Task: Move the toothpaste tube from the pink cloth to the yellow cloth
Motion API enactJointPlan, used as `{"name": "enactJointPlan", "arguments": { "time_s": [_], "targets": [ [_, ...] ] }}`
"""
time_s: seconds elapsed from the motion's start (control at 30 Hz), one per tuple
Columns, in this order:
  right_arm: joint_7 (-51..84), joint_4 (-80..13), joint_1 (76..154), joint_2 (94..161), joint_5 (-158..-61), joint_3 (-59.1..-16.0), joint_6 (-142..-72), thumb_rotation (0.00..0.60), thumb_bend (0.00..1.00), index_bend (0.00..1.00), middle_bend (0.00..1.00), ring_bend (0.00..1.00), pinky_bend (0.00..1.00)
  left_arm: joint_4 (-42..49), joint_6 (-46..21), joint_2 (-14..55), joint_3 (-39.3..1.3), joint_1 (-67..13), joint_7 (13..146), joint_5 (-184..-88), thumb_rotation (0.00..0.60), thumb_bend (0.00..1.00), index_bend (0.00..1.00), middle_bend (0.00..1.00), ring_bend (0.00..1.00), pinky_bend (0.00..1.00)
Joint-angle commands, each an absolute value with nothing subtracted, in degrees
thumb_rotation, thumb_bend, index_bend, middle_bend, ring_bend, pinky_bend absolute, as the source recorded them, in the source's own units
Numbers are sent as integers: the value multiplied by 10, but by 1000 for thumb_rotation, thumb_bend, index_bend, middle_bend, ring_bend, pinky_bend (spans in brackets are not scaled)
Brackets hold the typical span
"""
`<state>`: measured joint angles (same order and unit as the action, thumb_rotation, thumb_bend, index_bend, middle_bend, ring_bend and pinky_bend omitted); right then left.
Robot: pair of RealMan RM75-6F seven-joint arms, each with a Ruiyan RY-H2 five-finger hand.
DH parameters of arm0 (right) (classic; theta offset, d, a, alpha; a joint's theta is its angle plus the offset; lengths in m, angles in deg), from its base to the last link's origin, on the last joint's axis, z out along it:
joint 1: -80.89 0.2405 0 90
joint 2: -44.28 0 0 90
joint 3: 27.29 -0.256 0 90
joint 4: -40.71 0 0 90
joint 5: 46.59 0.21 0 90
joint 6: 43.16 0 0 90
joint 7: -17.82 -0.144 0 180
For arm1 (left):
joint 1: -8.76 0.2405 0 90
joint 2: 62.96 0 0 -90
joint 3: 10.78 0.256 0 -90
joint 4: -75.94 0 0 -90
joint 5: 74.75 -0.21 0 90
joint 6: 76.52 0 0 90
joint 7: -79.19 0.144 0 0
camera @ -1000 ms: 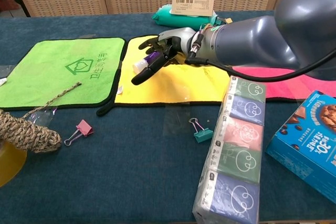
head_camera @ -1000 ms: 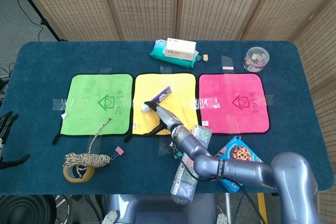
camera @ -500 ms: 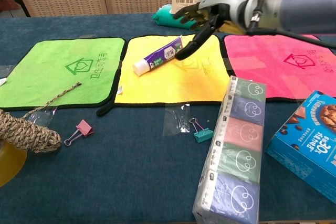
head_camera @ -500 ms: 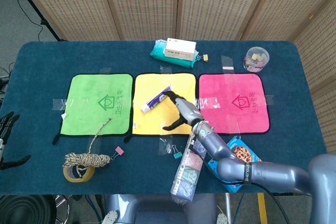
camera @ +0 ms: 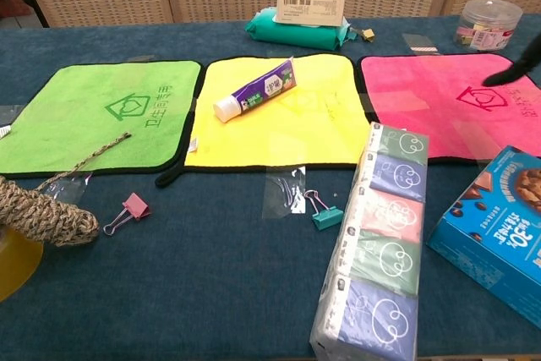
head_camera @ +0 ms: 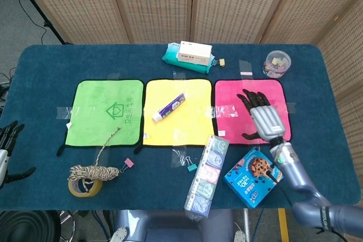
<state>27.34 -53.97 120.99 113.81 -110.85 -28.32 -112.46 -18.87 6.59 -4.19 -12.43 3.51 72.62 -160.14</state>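
The toothpaste tube point(head_camera: 170, 107) point(camera: 256, 90) lies slanted on the yellow cloth point(head_camera: 193, 126) point(camera: 279, 137), white cap toward the lower left, with nothing touching it. The pink cloth point(head_camera: 238, 126) point(camera: 423, 99) lies bare to its right. My right hand point(head_camera: 262, 114) point(camera: 507, 23) hovers open over the pink cloth's right side, fingers spread and holding nothing. My left hand point(head_camera: 7, 145) is at the far left edge beside the table, open, fingers apart.
A green cloth point(head_camera: 96, 111) lies at left, with rope on a tape roll point(head_camera: 88, 177) in front. A tissue pack point(head_camera: 205, 174) and cookie box point(head_camera: 252, 175) sit near the front. A boxed green pouch point(head_camera: 190, 56) and a jar point(head_camera: 277, 63) stand at the back.
My right hand has let go of the toothpaste tube on the yellow cloth and swung right, over the pink cloth. The tube stays put. The left hand has not moved.
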Motion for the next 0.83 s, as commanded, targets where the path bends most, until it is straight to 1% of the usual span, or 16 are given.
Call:
{"name": "enactJointPlan", "arguments": {
  "time_s": [0.03,0.27,0.33,0.47,0.63,0.83],
  "targets": [
    [252,-465,1114,1123,-1207,-219,-1225,600,0,0,0,0,0,-188,67,-41,-124,36,726,-1602,600,0,0,0,0,0],
    [228,-402,1015,1137,-1253,-194,-1315,600,0,0,0,0,0,-191,72,-41,-124,39,731,-1601,600,0,0,0,0,0],
    [229,-386,990,1146,-1265,-193,-1340,600,0,0,0,0,0,-192,74,-41,-125,40,732,-1601,600,0,0,0,0,0],
    [219,-366,953,1165,-1272,-198,-1369,600,0,0,0,0,0,-192,78,-42,-125,42,732,-1603,600,0,0,0,0,0],
    [199,-343,924,1184,-1280,-212,-1386,600,0,0,0,0,0,-190,86,-38,-126,45,740,-1603,600,0,0,0,0,0],
    [187,-336,914,1184,-1285,-229,-1370,600,0,0,0,0,0,-191,85,-39,-125,45,739,-1605,600,0,0,0,0,0]
  ]
}}
